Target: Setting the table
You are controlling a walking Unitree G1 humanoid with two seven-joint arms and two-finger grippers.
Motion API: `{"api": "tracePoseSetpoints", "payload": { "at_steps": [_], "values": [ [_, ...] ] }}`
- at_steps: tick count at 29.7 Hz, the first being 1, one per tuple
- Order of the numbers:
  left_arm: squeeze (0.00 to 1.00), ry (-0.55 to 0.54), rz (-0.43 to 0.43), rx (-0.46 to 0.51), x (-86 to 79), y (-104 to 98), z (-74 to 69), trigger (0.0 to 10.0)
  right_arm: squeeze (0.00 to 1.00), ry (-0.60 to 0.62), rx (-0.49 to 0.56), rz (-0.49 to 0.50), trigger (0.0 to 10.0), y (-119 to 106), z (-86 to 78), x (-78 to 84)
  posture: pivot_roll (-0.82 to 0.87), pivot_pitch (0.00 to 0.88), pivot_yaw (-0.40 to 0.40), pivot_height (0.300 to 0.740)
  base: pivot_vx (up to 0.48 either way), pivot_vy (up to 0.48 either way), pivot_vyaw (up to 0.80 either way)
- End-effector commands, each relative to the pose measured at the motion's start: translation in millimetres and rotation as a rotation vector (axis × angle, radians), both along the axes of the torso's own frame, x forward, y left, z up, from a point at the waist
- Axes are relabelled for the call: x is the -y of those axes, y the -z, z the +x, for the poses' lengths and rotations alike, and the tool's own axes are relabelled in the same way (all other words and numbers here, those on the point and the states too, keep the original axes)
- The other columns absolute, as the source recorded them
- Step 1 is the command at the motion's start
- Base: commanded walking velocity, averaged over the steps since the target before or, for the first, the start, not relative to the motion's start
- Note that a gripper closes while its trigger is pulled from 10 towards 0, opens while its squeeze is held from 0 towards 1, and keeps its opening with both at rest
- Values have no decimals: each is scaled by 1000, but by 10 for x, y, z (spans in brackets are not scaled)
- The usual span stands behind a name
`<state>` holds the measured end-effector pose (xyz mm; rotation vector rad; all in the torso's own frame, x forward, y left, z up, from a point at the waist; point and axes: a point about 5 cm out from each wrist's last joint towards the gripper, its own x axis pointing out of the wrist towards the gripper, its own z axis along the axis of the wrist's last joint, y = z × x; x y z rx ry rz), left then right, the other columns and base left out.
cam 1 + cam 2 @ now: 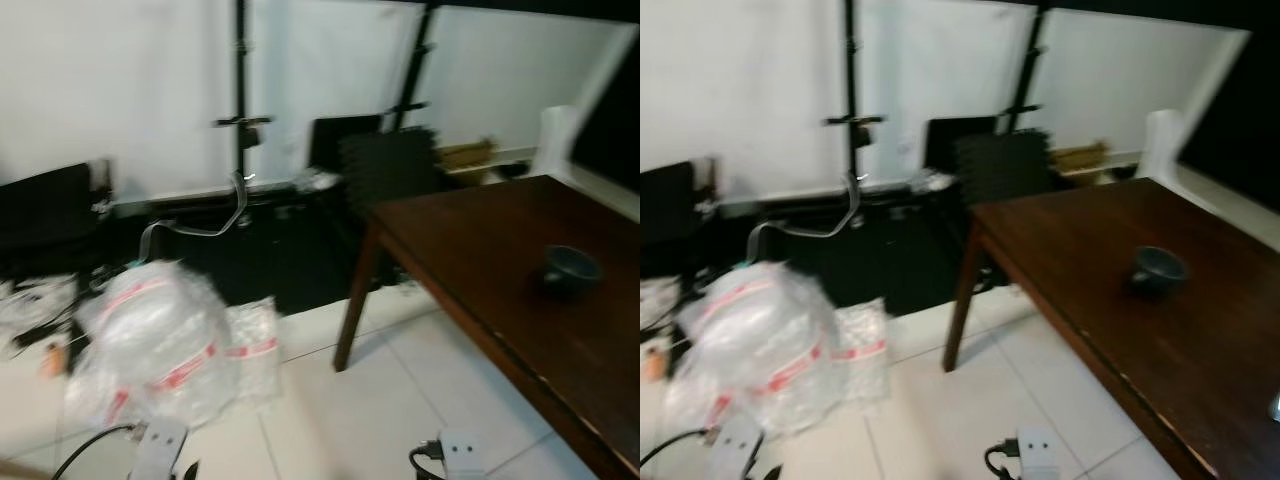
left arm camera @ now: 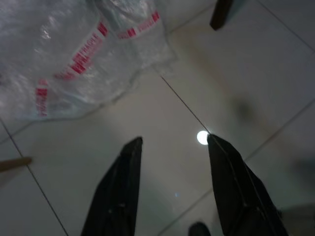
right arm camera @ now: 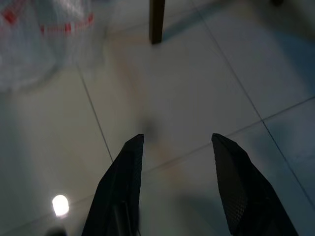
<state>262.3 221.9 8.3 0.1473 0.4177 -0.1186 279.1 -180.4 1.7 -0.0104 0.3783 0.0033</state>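
1. The room had a white tiled floor (image 1: 330, 400) and white backdrop, with a dark wooden table (image 1: 500, 260) on the right.
2. A small dark bowl (image 1: 570, 268) stood on the table, near its far side.
3. A clear plastic bag (image 1: 150, 340) with red tape lay on the floor, left of the table; the picture was blurred.
4. The left gripper (image 2: 172, 147) hung over the floor beside the table leg (image 2: 220, 14), fingers wide apart, empty.
5. The right gripper (image 3: 174, 145) hung likewise, wide and empty.

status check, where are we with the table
Left gripper and right gripper open, empty, over floor tiles. Dark bowl alone on wooden table. Bubble wrap bundle on floor left.
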Motion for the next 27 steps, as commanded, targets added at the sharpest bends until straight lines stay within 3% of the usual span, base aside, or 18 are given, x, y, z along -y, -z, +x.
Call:
{"api": "tracePoseSetpoints", "payload": {
  "at_steps": [1, 6, 12, 27],
  "values": [
    [0, -1, -7, 26, 27, -42, 26, 10000, 0, 21, 50, 5, 10000, -67, 20, 42, 65, 136, 29, 740, 0, 0, -656],
    [0, 18, 2, 146, 92, -292, 202, 10000, 0, 44, 249, 60, 10000, -476, 248, 29, 64, 133, 29, 740, 161, 0, -131],
    [0, 71, -7, 253, 255, -540, 382, 10000, 0, 27, 367, 52, 10000, -770, 378, -1, 58, 133, 35, 740, 476, 0, -398],
    [0, 240, -19, 357, 508, -835, 406, 10000, 0, 32, 525, -52, 10000, -1132, 360, 44, 50, 141, 42, 740, 480, 0, -800]
  ]
}}
